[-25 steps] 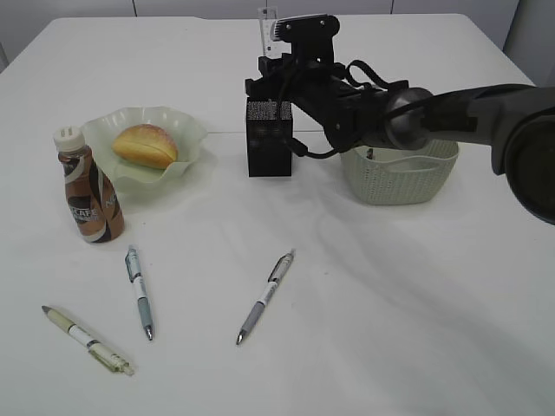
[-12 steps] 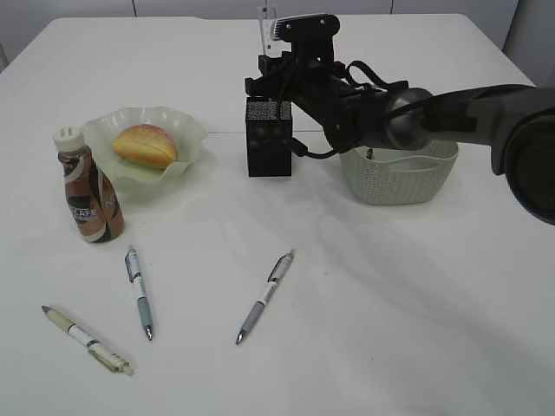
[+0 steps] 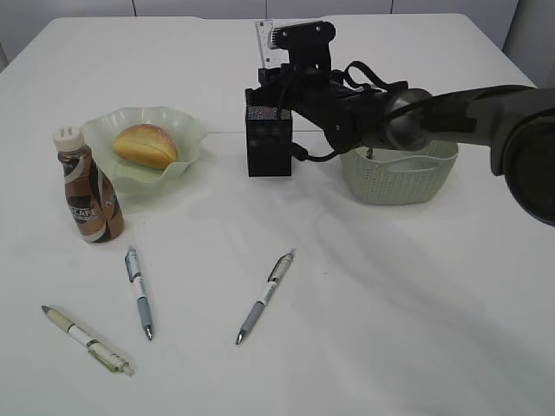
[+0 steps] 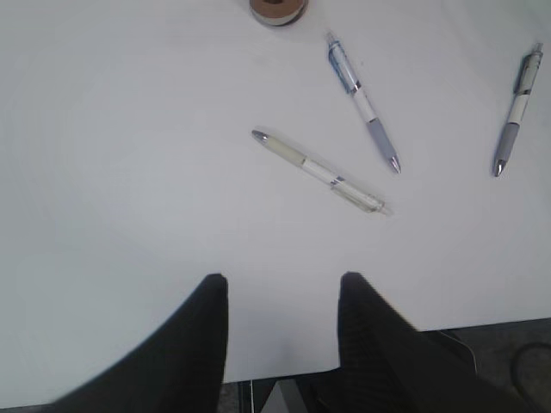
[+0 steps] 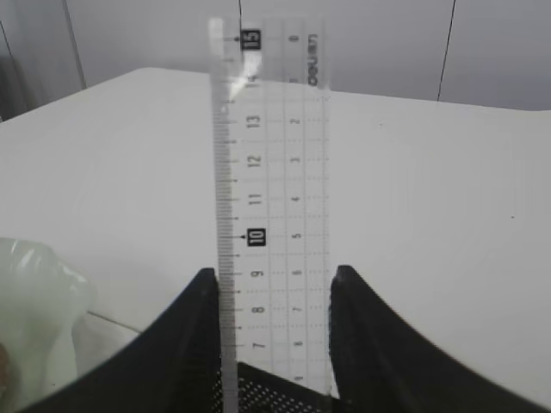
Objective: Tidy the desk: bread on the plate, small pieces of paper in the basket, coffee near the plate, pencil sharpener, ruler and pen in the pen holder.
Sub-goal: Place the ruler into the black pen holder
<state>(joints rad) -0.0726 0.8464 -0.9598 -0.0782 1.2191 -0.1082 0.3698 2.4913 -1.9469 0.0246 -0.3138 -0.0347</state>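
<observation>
Exterior view: my right gripper (image 3: 270, 82) reaches across the middle of the desk (image 3: 390, 286) and hangs right over the pen holder (image 3: 268, 141); the ruler (image 3: 263, 42) sticks up beside it. This is the only view that shows the basket (image 3: 401, 178), just right of the holder, and the bread (image 3: 145, 145) lying on the plate (image 3: 186, 130), with the coffee (image 3: 87, 186) standing just in front of the plate at its left.

Right wrist view: close up, the ruler (image 5: 271, 198) stands nearly upright between my right fingers (image 5: 194, 344), its lower end down inside the holder's black mesh rim (image 5: 267, 391). My fingers stand apart; whether either one touches the ruler's edges I cannot tell.

Ruler's look: clear flat plastic, fine black scale, numbers rising to fifteen at the top.

Left wrist view: my left gripper (image 4: 282, 297) hovers at the near edge of the desk, fingers apart, holding nothing. Three pens lie ahead of it: a pale cream pen (image 4: 318, 171) nearest, a blue-and-white pen (image 4: 362, 101) beyond, a grey-gripped pen (image 4: 515, 110) at far right. The coffee's base (image 4: 278, 9) shows at the top edge.
</observation>
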